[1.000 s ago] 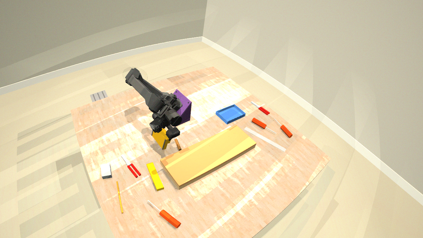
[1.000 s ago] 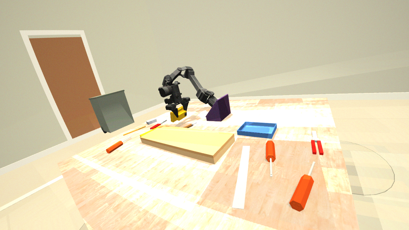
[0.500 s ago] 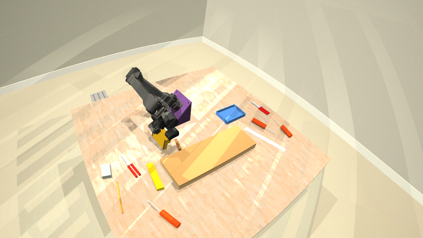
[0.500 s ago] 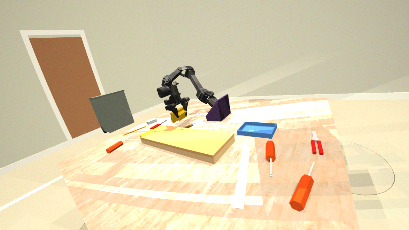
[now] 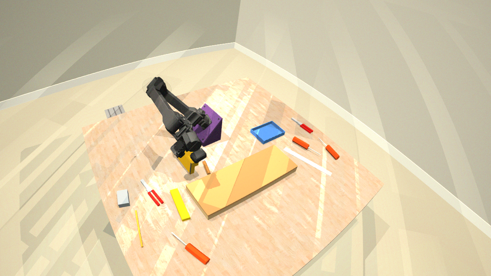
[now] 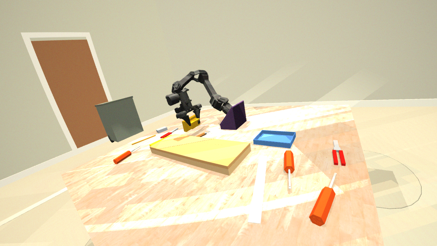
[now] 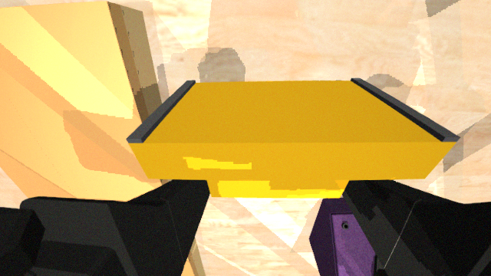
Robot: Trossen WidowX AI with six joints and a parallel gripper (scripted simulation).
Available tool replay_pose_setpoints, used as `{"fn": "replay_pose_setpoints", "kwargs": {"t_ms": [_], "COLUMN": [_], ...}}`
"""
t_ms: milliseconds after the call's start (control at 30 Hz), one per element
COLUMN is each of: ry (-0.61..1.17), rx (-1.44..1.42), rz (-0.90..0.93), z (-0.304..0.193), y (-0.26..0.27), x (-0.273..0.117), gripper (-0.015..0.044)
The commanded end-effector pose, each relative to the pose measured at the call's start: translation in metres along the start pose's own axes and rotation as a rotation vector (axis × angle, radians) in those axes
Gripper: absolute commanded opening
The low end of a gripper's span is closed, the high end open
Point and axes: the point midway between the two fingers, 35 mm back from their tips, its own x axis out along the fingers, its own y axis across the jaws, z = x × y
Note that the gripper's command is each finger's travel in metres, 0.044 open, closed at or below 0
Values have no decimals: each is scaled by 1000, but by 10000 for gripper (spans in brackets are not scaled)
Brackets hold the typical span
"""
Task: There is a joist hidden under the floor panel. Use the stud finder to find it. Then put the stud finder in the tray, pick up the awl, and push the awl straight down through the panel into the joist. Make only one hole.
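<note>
"What's closest in the exterior view?"

"An orange screwdriver (image 5: 332,151) (image 6: 322,205) on the counter (image 5: 257,230) (image 6: 183,199) (image 7: 307,31), and a white strip (image 5: 307,161) (image 6: 258,189) lying flat. Just behind them come a second screwdriver (image 5: 300,142) (image 6: 289,162), its tip pointing towards us, and some red-handled pliers (image 5: 306,128) (image 6: 339,157)."

"And past those?"

"The floor panel (image 5: 242,181) (image 6: 201,149) (image 7: 31,80), a thick, pale slab lying flat. The blue tray (image 5: 268,132) (image 6: 274,140) sits near it, with nothing inside."

"Where's the awl?"

"Beyond the panel, near its edge. The awl (image 5: 206,167) (image 6: 202,134) lies on the counter, its brown handle showing from above."

"So what has the end effector got?"

"The end effector (image 5: 188,156) (image 6: 193,120) (image 7: 273,168) is gripping the yellow stud finder (image 5: 187,161) (image 6: 191,123) (image 7: 268,115), with a finger on either side of its narrower upper part. It holds it above the counter, off to the side of the panel rather than over it."

"Anything farther back?"

"The purple mount (image 5: 214,127) (image 6: 236,117) (image 7: 322,238) at the foot of the arm. Over to the left, off the counter, there's a grey bin (image 6: 120,119), then a brown door (image 6: 68,91) in a white frame."
</note>
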Motion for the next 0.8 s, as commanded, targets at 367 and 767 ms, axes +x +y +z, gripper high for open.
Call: {"fn": "replay_pose_setpoints", "kwargs": {"t_ms": [367,767], "ry": [73,144], "rx": [1,-1], "rz": [21,19], "z": [5,6], "y": [3,3], "x": [-4,-3], "gripper": [0,0]}}
